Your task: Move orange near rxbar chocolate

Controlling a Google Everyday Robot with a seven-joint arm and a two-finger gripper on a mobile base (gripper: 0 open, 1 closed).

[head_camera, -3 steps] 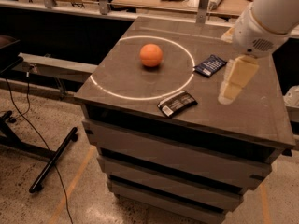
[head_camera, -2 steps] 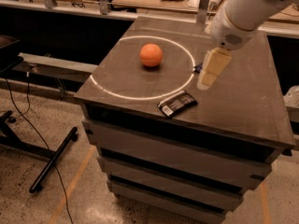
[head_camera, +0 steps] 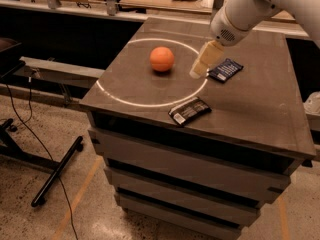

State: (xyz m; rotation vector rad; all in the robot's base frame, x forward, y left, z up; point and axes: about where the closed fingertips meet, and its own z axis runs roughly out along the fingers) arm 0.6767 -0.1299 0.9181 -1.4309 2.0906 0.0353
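Note:
The orange (head_camera: 162, 59) sits on the dark table top (head_camera: 260, 104), inside a pale ring of light, toward the back left. The rxbar chocolate (head_camera: 189, 110), a black bar with pale lettering and a white patch at its left end, lies near the table's front edge. My gripper (head_camera: 198, 71) hangs from the white arm above the table, to the right of the orange and a short gap from it, beside the dark blue bar. It holds nothing that I can see.
A dark blue wrapped bar (head_camera: 225, 70) lies right of the gripper. The table top sits on a stacked cabinet (head_camera: 190, 179). A black stand leg (head_camera: 55, 171) and cable lie on the floor at left. Benches run along the back.
The arm has swung left across the table, bringing the gripper from the right side, past the blue bar, to close beside the orange. The orange and both bars have not moved.

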